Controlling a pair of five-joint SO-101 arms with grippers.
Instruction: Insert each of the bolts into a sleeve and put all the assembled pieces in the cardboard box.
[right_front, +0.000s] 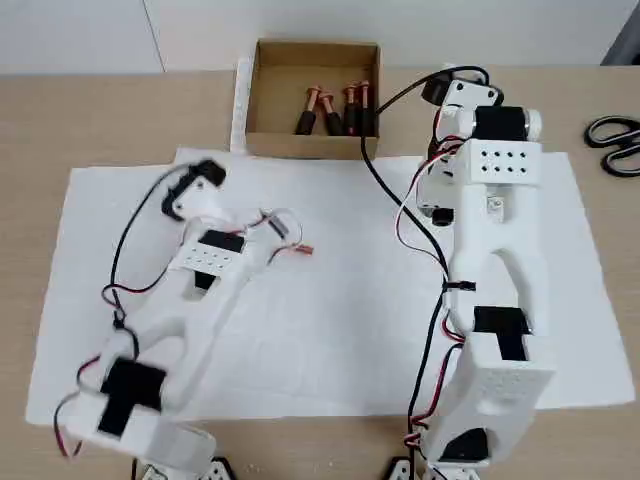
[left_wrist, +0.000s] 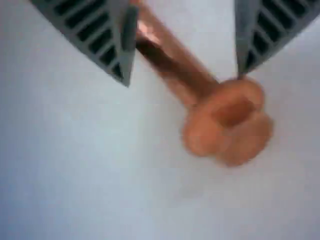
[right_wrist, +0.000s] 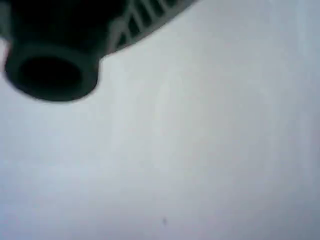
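Nearest us on the paper (right_front: 350, 340), the left gripper (left_wrist: 182, 75) sits low over the bolt (left_wrist: 200, 95). Its fingers are apart, one on each side of the copper shank, and we see no firm pinch. We judge the bolt to be lying on the sheet or just above it, not clamped.

The bolt sits just off the fingertips, at about 4 o'clock from them in the high view. Its long axis runs roughly along the 9-to-3 line. The head points toward 3 o'clock, out past the fingertips, and the plain end is back between the fingers.

Farther out, at about 2 o'clock from the bolt and well apart from it, the right gripper (right_front: 440, 205) carries a black sleeve (right_wrist: 50, 75) clear of the paper. It appears closed on the sleeve, whose open bore shows as a dark round mouth.

The left arm is plainly the nearer one to the bolt, so in our view the next move depends on closing across the shank. The bolt then has to be turned so its plain end meets that bore.

At 12 o'clock, farthest away, the box (right_front: 262, 100) holds four assembled pieces (right_front: 335, 110) lying side by side.
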